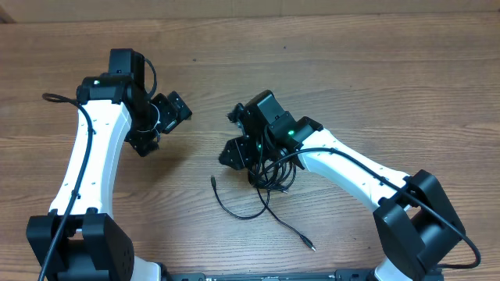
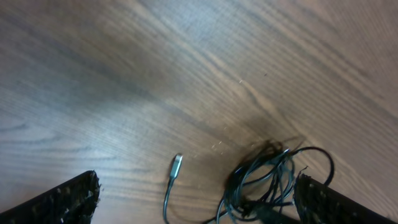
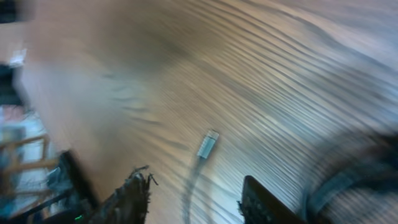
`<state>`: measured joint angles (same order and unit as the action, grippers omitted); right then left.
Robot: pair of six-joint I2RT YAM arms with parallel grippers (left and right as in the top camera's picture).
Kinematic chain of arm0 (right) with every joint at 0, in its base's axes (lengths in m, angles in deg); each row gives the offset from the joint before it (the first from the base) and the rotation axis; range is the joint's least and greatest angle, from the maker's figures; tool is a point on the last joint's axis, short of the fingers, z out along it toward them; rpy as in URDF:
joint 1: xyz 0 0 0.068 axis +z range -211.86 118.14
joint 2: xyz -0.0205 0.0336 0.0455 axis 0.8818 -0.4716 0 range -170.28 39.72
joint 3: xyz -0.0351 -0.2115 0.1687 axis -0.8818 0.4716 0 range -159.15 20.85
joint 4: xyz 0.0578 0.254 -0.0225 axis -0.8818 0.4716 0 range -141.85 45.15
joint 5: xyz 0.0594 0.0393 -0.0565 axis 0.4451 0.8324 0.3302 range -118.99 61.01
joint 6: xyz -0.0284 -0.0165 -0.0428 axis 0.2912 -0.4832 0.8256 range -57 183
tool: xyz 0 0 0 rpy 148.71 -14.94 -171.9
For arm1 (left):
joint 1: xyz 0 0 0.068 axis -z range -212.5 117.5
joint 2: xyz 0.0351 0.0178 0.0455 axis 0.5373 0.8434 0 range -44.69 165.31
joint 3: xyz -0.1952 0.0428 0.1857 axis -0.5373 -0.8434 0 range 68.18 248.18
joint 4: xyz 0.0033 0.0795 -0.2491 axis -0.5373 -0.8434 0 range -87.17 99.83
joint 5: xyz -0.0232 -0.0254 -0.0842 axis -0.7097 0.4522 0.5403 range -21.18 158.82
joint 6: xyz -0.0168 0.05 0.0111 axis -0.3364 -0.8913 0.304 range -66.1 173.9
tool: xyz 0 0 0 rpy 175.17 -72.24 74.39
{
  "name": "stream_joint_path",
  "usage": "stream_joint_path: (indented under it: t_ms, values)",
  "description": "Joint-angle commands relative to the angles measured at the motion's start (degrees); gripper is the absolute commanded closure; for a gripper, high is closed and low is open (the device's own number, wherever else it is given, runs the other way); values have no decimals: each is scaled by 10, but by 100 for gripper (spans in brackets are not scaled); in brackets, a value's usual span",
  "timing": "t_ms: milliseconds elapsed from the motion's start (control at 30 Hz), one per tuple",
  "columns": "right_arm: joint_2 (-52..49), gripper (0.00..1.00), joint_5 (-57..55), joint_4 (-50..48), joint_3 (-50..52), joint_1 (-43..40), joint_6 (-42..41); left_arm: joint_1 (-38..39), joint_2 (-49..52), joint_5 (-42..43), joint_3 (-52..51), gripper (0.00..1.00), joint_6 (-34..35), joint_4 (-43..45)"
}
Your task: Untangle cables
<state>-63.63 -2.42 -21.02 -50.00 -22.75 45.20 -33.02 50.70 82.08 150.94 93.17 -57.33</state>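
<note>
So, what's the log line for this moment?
cables: tangled | left fingers: open, empty | right fingers: apart, plug just ahead

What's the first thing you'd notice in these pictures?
A messy knot of thin black cables sits in the middle of the wooden table, right beside the right gripper, with two loose ends trailing out. The left gripper is wide open off to the side, holding nothing.

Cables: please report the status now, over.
Left claw open, empty, apart from the thin black cords with silvery plugs. Right claw open, at the pile. Cords tangled in one pile, two ends trailing loose. Nothing seen in the way.
</note>
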Motion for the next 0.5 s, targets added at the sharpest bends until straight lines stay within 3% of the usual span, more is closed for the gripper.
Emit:
stream_joint_path:
  t_ms: [0,100,233,267,467]
  values:
    - [10,44,-76,15,-3,-2,-36,-1,-10,9,-5,0,6,-22]
    - [40,35,-93,46,-20,-3,-32,7,-10,27,-5,0,5,-43]
    - [114,24,-198,125,-66,-3,-32,42,-10,63,-6,0,6,-55]
    - [139,5,-231,153,-80,-3,-34,57,-10,79,-6,0,9,-54]
    - [281,0,-291,234,-102,-3,-65,174,-10,56,-9,0,132,-53]
